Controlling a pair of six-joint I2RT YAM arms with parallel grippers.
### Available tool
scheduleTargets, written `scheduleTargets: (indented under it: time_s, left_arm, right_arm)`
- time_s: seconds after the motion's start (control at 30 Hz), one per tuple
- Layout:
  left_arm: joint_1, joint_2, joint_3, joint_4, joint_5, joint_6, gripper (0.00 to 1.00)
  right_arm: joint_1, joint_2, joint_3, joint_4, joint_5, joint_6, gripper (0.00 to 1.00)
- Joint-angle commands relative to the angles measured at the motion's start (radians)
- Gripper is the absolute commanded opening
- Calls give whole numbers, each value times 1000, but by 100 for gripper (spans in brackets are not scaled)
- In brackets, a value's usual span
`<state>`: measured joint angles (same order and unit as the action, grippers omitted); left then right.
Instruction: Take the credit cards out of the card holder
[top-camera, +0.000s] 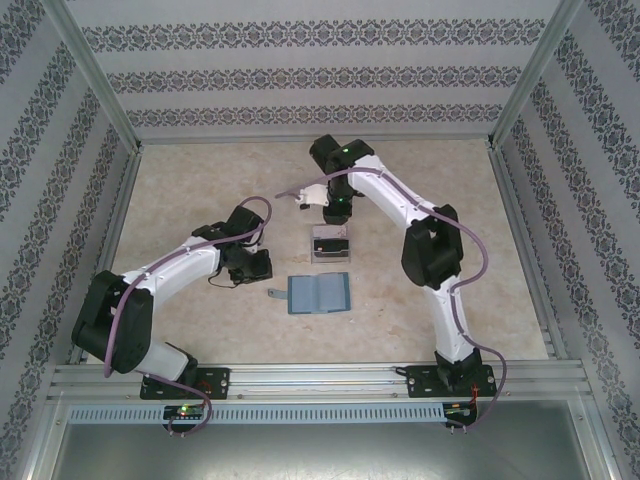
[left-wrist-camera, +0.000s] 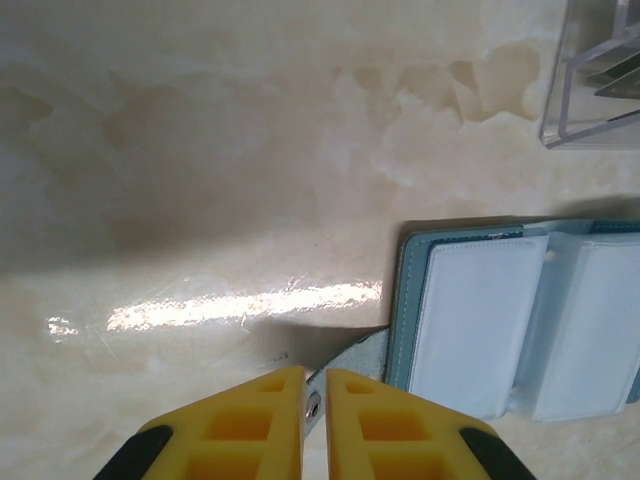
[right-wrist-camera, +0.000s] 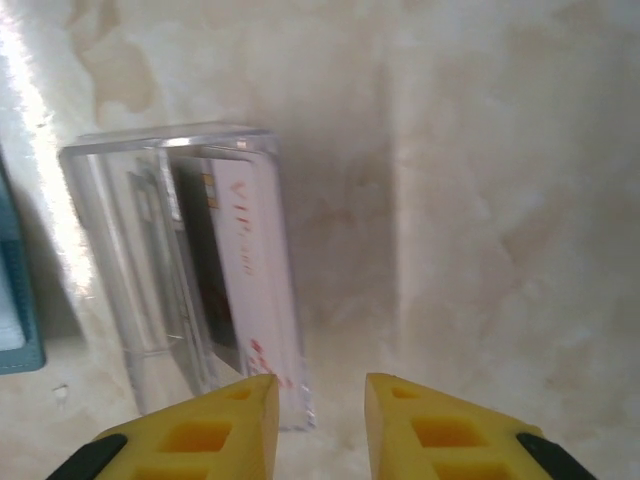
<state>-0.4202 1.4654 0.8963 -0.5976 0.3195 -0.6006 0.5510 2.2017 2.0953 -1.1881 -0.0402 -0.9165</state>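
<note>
While the left end effector (left-wrist-camera: 315, 398) hovers near the side tab of the open teal folding card holder (top-camera: 320, 293) on the marbled bench (top-camera: 200, 200), the right end effector (right-wrist-camera: 320, 400) hangs parted, empty, over a clear plastic box (right-wrist-camera: 170, 142) holding pale dark-banded credit cards (right-wrist-camera: 255, 260); whether more remain sleeved is unclear.

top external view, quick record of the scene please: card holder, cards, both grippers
card holder: open flat on the table, inner sleeves facing up
side tab: sticks out of the holder toward the left arm
left gripper: nearly shut, empty, near the side tab
right gripper: open, nothing between its fingers, close to the clear box
clear box: beyond the holder, apart from it
credit cards: standing on edge inside the clear box
</note>
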Motion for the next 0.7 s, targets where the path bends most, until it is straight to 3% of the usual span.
scheduleTargets:
  time_s: [0.0, 0.07, 0.27, 0.37, 0.43, 0.67]
  left_arm:
    - [15, -14, 2, 35, -31, 28, 17]
    - [16, -16, 1, 52, -56, 30, 23]
    - [27, -11, 11, 112, -152, 72, 49]
    - [36, -12, 29, 125, -220, 101, 74]
    - [43, -21, 39, 126, -285, 117, 85]
    - [85, -42, 20, 164, -537, 202, 94]
  right_arm:
    - [-10, -128, -67, 73, 35, 50, 31]
    - [-11, -185, -138, 125, 40, 75, 36]
    - [-24, -401, -450, 366, 90, 189, 70]
    - [-43, -518, -624, 502, 113, 260, 83]
    - [-66, -589, -730, 577, 118, 311, 95]
    - [-179, -752, -1016, 767, 171, 462, 98]
